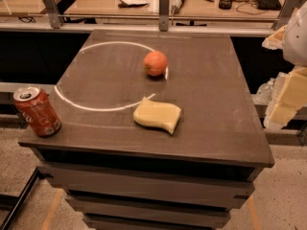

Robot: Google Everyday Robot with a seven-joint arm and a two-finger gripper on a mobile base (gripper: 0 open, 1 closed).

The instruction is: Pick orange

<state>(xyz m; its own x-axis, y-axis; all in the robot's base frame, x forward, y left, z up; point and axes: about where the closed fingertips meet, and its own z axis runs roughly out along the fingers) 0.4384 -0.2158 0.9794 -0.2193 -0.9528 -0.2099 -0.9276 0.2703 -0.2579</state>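
Orange sits on the dark tabletop, well apart from your gripper. From the gripper it lies toward the left of the view and a little farther back. It rests on the white ring line marked on the top, on the side of the ring nearest the gripper.

Your gripper hangs at the right edge of the view, beyond the table's side edge and only partly in frame. It shows as pale yellow blocks under a white housing, and that is probably only part of it. You cannot tell whether it is spread or pressed together. You can see nothing held in it, and it touches neither the table nor anything on it.

A pale yellow wavy sponge lies flat, also leftward of the gripper but nearer the front edge than the orange, apart from both. The red soda can stands upright at the front corner farthest from the gripper.
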